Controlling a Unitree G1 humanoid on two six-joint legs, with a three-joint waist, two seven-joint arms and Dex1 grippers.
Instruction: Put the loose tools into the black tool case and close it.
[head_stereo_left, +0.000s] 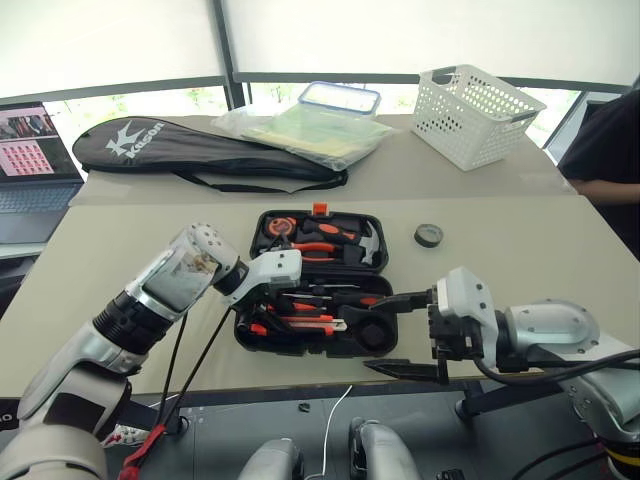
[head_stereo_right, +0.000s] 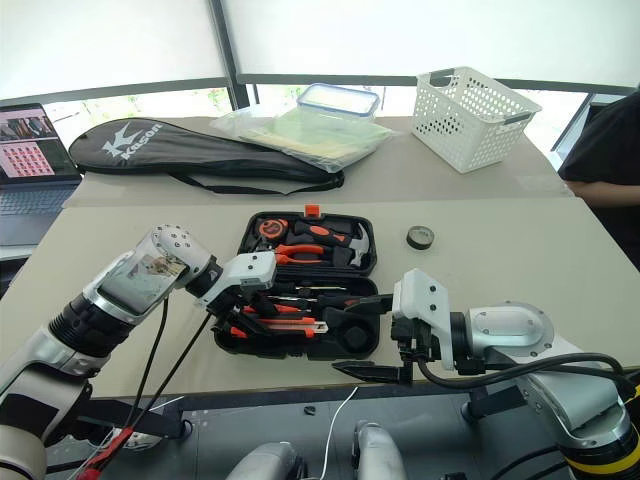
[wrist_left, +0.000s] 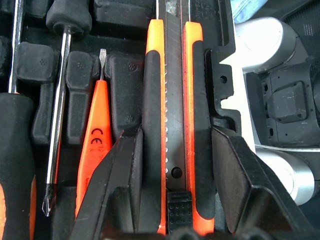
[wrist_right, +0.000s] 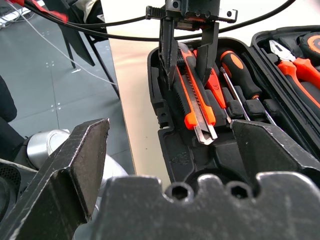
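While the black tool case (head_stereo_left: 360, 335) lies open near the front edge of the table (head_stereo_left: 120, 260), the left eye view shows the left gripper (head_stereo_left: 262, 305) reaching down into its near half, and the right gripper (head_stereo_left: 402, 335) hanging at the case's right front corner with its fingers spread wide and holding nothing. A small black tape roll (head_stereo_left: 429, 235) sits loose on the table, well apart from the case on its right.

From the right eye view the same layout reads: pliers and a hammer fill the far half, screwdrivers (head_stereo_right: 320, 291) lie in the near half, and the lid is not yet folded over.

Seen by the left wrist view, the two left fingers (wrist_left: 122, 180) straddle the orange-black utility knife (wrist_left: 172, 125), which lies in its recess; whether they press it or merely flank it cannot be told. Beside it rests the small orange tester pen (wrist_left: 95, 145), seated in its slot.

Across in the right wrist view, the knife's blade end appears slightly raised, so it may need pressing home.

By this reading most tools are in; the tape roll and closing the case are left.
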